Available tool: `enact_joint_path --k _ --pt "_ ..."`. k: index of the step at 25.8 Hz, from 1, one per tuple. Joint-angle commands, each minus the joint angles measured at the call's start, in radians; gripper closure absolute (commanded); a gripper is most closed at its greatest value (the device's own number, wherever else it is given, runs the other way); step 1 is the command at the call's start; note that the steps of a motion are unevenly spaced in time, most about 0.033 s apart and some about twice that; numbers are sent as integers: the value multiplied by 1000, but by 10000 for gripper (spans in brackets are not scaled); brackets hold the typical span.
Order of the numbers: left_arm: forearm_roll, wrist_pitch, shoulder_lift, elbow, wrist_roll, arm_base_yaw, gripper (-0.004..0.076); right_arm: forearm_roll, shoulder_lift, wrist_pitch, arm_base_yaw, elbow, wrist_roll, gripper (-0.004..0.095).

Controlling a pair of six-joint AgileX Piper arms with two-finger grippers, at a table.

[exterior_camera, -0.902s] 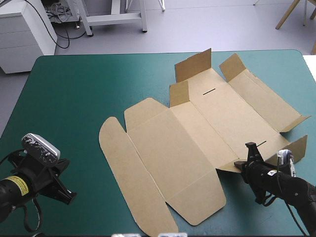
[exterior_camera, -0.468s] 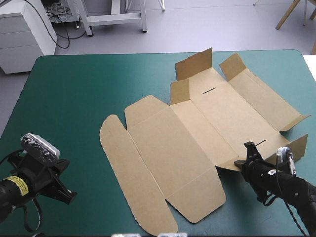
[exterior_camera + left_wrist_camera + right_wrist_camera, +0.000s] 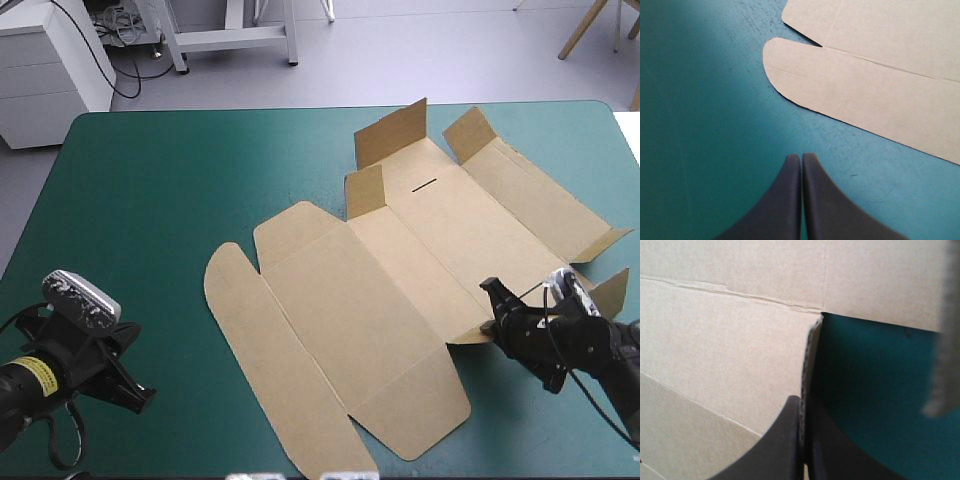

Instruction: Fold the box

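From above, the flat brown cut-board box [image 3: 400, 270] lies right of centre on the teal-green cover [image 3: 150, 200]. The left gripper [image 3: 801, 159] sits pressed together, empty, short of it. The right gripper [image 3: 802, 402] pinches a flap [image 3: 808, 355] by its edge; hinging on the crease beats dragging.

A table [image 3: 150, 180] with rounded far corners fills most of the high view, under a smooth teal-green cover [image 3: 700, 125]. Close up, fine dark scratches mark the cover. On the grey floor beyond the far left corner stands a white cabinet [image 3: 45, 70] with drawers. A black cable [image 3: 125, 70] loops beside it. Farther right are the legs of a white frame [image 3: 230, 35].
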Motion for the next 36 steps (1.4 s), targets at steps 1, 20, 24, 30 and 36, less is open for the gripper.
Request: enact_joint_path --k 1,20,24,30,36 --pt "-2 -55 8 -26 -11 0 734 -108 60 65 4 -156 -49 904" --pt "-24 -91 8 -27 -11 0 734 -157 605 475 4 -838 -921 908" --pt "-29 -116 8 -27 -11 0 734 -159 639 461 4 -911 -1069 908" --pt "-44 -172 8 -27 -11 0 734 -234 679 380 31 -957 -1591 908" --pt "-52 -179 8 -27 -13 0 734 -255 679 218 84 -957 -1767 928"
